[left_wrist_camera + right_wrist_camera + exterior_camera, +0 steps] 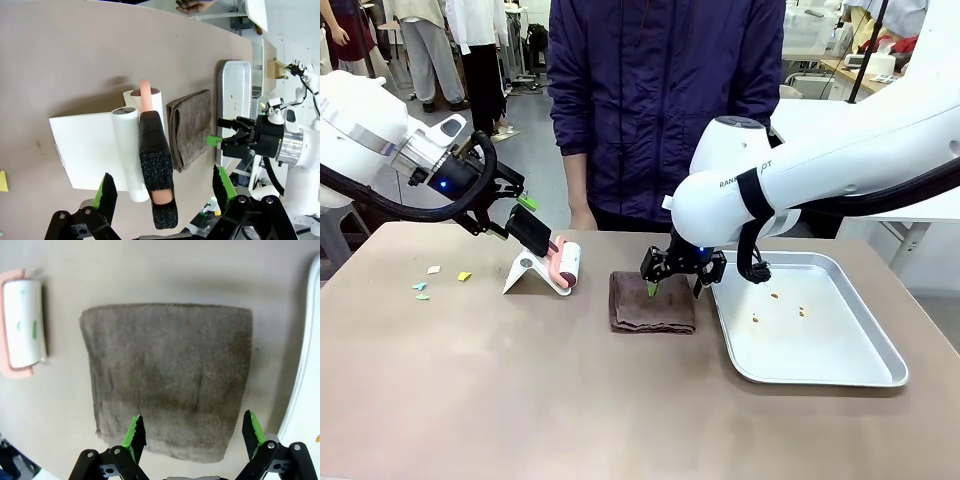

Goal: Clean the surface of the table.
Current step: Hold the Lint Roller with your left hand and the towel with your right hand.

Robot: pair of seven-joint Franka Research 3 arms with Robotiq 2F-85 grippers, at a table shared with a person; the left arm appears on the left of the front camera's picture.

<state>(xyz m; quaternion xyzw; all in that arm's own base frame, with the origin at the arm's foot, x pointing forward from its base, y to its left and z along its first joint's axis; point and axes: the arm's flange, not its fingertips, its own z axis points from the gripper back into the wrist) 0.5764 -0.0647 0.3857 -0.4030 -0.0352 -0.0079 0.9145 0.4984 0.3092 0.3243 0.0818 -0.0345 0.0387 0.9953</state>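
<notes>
The tan table (520, 400) carries a folded brown cloth (652, 302) at its middle. My right gripper (675, 283) hangs open just above the cloth's far edge; in the right wrist view its fingers (135, 432) are over the cloth's edge without touching it. A lint roller (563, 265) with a black handle rests on a white stand (525, 272). My left gripper (512, 218) is open around the top of that handle (157, 175), green pads (107, 192) standing apart from it on both sides.
A silver tray (820, 360) with a few crumbs lies at the right, beside the cloth. Small coloured paper scraps (422, 287) lie on the table's left part. A person in a dark jacket (660, 100) stands at the far edge.
</notes>
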